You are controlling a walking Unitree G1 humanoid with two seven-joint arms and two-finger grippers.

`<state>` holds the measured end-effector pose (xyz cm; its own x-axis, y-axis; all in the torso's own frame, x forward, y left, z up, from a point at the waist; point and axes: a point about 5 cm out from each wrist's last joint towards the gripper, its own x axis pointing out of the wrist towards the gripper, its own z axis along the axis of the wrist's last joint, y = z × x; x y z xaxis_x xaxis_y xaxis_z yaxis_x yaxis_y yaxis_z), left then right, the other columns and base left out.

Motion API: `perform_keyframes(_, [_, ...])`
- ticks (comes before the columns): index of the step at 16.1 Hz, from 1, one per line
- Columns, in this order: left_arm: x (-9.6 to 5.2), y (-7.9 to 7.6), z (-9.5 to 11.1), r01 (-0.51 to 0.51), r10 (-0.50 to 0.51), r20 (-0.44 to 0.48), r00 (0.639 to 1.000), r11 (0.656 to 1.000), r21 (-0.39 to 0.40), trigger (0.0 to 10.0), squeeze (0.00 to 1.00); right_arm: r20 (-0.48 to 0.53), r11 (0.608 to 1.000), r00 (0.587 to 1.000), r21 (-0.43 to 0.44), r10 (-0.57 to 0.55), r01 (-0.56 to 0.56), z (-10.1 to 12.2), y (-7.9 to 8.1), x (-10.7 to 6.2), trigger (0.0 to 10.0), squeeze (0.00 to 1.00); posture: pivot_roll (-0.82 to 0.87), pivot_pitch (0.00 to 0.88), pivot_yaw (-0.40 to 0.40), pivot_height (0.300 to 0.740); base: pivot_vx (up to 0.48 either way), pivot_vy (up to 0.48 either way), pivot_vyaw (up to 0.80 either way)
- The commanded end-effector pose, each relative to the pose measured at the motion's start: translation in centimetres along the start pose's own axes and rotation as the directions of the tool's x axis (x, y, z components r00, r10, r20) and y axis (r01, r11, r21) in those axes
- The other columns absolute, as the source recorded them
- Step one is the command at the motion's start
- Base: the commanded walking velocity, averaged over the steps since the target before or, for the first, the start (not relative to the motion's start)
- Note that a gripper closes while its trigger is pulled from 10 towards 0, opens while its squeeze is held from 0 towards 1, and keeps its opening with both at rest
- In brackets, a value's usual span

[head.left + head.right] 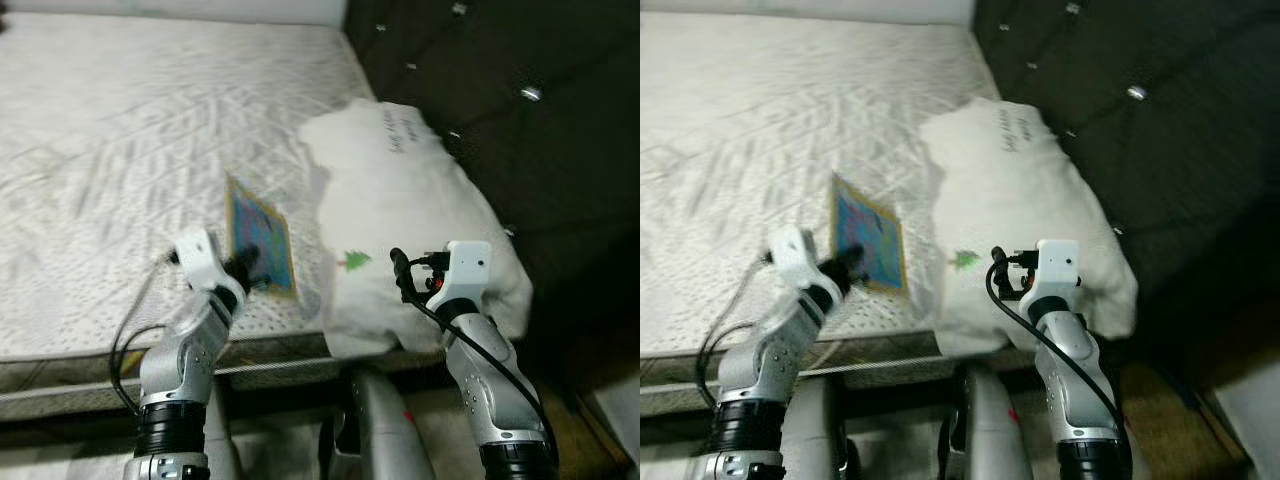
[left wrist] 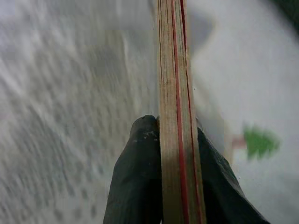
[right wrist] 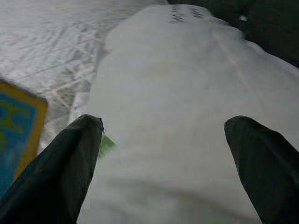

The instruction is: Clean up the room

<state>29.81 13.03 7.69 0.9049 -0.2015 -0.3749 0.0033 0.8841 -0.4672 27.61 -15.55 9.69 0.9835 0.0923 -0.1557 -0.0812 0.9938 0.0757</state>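
Nearest, the two silver arms reach up from the lower edge of the head views. The left gripper (image 1: pixel 252 268) is clamped on the near edge of a thin book (image 1: pixel 260 238), its black fingers (image 2: pixel 135 177) pressing either side of the book's pale edge with its red line, as the left wrist view shows. The book has a blue cover with a yellow border and lies low over the bed (image 1: pixel 120 150), close to its near edge (the blur makes it hard to tell whether it rests flat on the quilt or is lifted just off it).

Just beside the book, on the robot's right, lies a white pillow (image 1: pixel 400 200) with a small green tree print (image 1: pixel 354 262) on its near part and dark writing (image 1: pixel 392 128) near its far end. The right gripper (image 3: pixel 163 154) hovers at the pillow's near end with its fingers spread wide apart and nothing between them; the right wrist view looks along the pillow's white cloth, with a corner of the blue and yellow book off to one side.

Farther off, the bed's white quilted cover stretches away to the left. Along the right side, behind the pillow, stands a dark tufted headboard (image 1: pixel 500 90) with shiny buttons.
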Motion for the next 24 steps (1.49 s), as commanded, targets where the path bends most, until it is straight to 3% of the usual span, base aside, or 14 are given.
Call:
perform_keyframes(1, [0.8,-0.3,0.5,0.005,-0.007,-0.028,1.0,0.997,-0.073,10.0,0.0,0.015,1.0,1.0,-0.005,-0.011,0.011,0.6,-0.3,-0.1,10.0,0.0,-0.06,0.112,-0.105,0.587,0.0,0.0,0.0])
perform_keyframes(4, [1.6,-1.0,0.7,0.017,-0.029,-0.056,0.998,0.979,-0.202,10.0,0.0,0.008,1.0,1.0,-0.011,-0.005,0.005,0.6,-0.5,-0.2,10.0,0.0,-0.07,0.111,-0.102,0.587,0.0,0.0,0.0])
perform_keyframes(5, [1.6,-1.1,0.5,0.024,-0.039,-0.068,0.997,0.978,-0.209,10.0,0.0,0.006,1.0,1.0,-0.012,-0.004,0.004,0.6,-0.5,-0.3,10.0,0.0,-0.07,0.111,-0.102,0.587,0.0,0.0,0.0])
perform_keyframes(9, [2.0,-0.7,0.0,0.011,-0.035,-0.114,0.993,0.979,-0.202,10.0,0.0,-0.001,1.0,1.0,0.002,0.025,-0.025,0.5,-0.3,-0.6,10.0,0.0,-0.07,0.113,-0.095,0.582,0.0,0.0,0.0])
perform_keyframes(12, [2.4,-0.6,0.3,0.003,-0.027,-0.115,0.993,0.978,-0.21,10.0,0.0,0.003,0.999,0.999,0.011,0.033,-0.033,0.5,-0.1,-0.7,10.0,0.0,-0.08,0.116,-0.096,0.552,0.0,0.0,0.0])
perform_keyframes(17, [2.8,-0.4,0.2,-0.006,-0.021,-0.126,0.992,0.977,-0.213,10.0,0.0,-0.003,1.0,1.0,0.009,0.03,-0.03,0.5,-0.3,-0.8,10.0,0.0,-0.08,0.116,-0.095,0.552,0.0,0.0,0.0])
perform_keyframes(18, [2.9,0.2,0.5,-0.018,0.0,-0.109,0.994,0.985,-0.171,10.0,0.0,-0.004,1.0,1.0,0.006,0.027,-0.027,0.5,-0.3,-0.9,10.0,0.0,-0.08,0.116,-0.095,0.552,0.0,0.0,0.0])
perform_keyframes(24, [4.0,1.5,1.8,0.0,-0.016,-0.104,0.994,0.988,-0.157,10.0,0.0,0.004,1.0,1.0,-0.004,0.019,-0.019,0.8,-0.6,-0.9,10.0,0.0,-0.1,0.109,-0.103,0.552,0.0,0.0,0.0])
